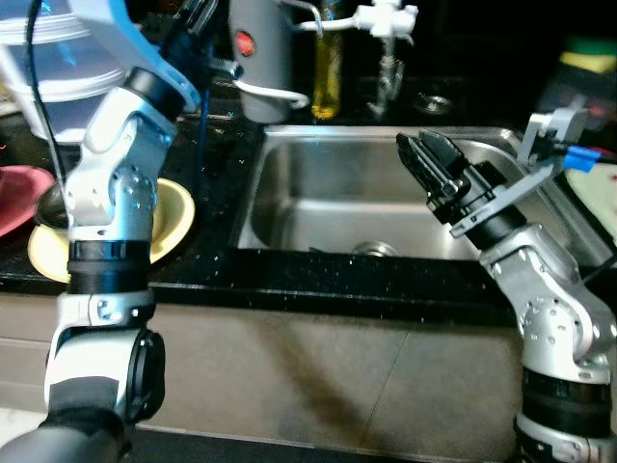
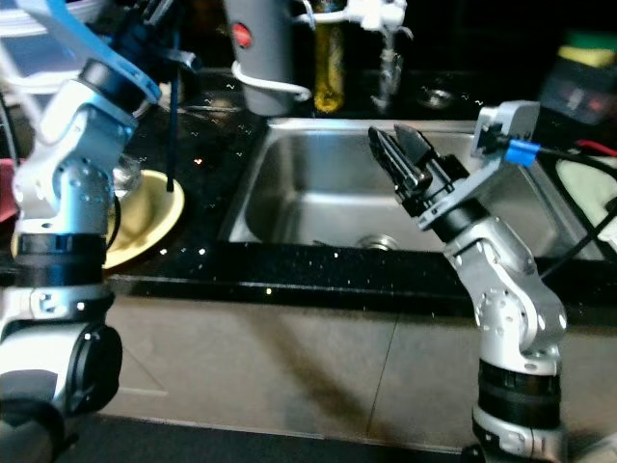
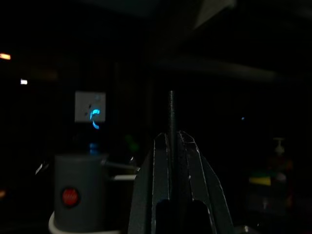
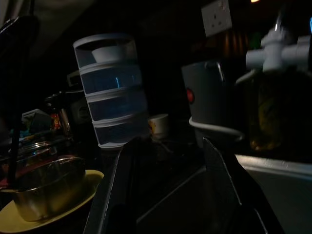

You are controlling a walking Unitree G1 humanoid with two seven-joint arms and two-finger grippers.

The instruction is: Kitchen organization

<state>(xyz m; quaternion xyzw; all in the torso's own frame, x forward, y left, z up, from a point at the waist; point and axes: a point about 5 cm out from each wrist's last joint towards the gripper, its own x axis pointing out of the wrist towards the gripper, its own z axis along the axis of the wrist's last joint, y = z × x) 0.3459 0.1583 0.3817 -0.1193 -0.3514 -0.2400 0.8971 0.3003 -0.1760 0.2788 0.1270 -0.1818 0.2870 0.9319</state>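
Note:
My left gripper [image 2: 159,14] is raised over the counter at the far left, shut on a thin black utensil handle [image 2: 170,116]. In the left wrist view the fingers [image 3: 161,161] pinch that handle [image 3: 171,112]. The handle hangs down toward a steel bowl [image 4: 44,187] standing on a yellow plate [image 1: 178,217]; its lower end is hidden. Above the steel sink [image 1: 318,193], my right gripper [image 1: 424,145] hovers open with nothing between its fingers [image 4: 122,185].
A grey canister with a red button [image 1: 258,48], an oil bottle [image 1: 328,72] and a white tap [image 1: 386,19] stand behind the sink. Stacked clear containers [image 4: 112,92] and a pink plate [image 1: 19,193] are at the far left. The black counter edge runs in front.

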